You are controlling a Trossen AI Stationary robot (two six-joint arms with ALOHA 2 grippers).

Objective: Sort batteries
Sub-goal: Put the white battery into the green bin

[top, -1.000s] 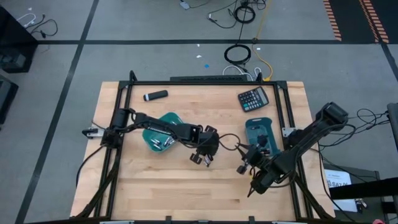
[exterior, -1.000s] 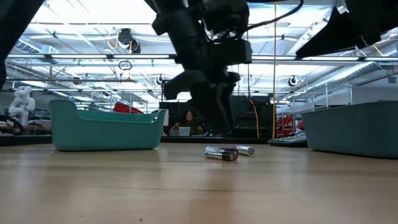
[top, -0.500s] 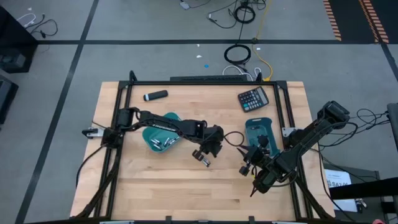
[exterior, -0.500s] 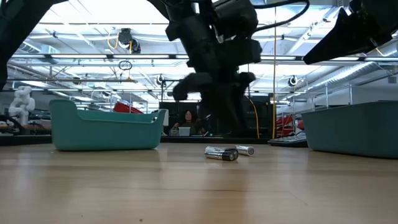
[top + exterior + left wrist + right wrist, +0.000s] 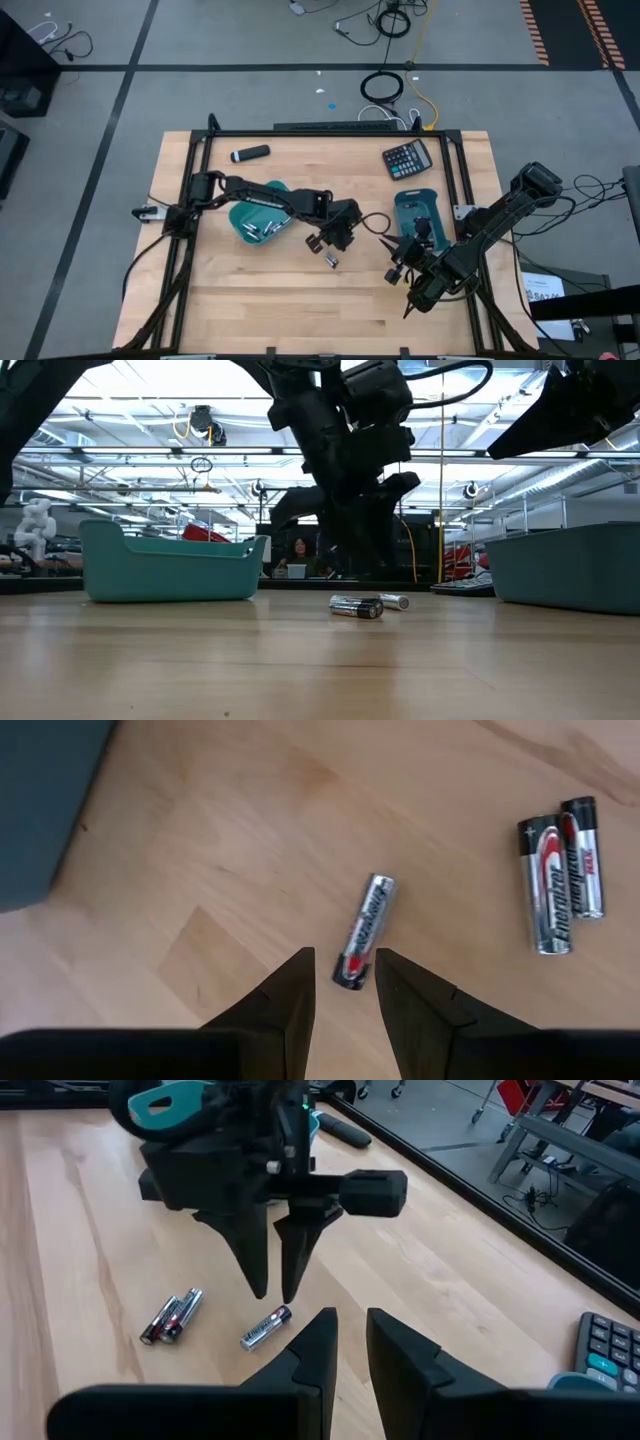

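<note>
Left gripper (image 5: 340,982), narrowly parted and holding nothing, hovers directly over a lone silvery cylindrical battery (image 5: 362,930); right gripper (image 5: 350,1332) likewise narrow, empty.

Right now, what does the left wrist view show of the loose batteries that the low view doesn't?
Only the left wrist view shows clearly how the three batteries lie on the wood: a single battery just ahead of the left gripper, its jaws open, and a side-by-side pair farther off. Only the low view shows both teal bins, one on each side, and the room behind. Both show batteries lying on the table below the left gripper.
</note>
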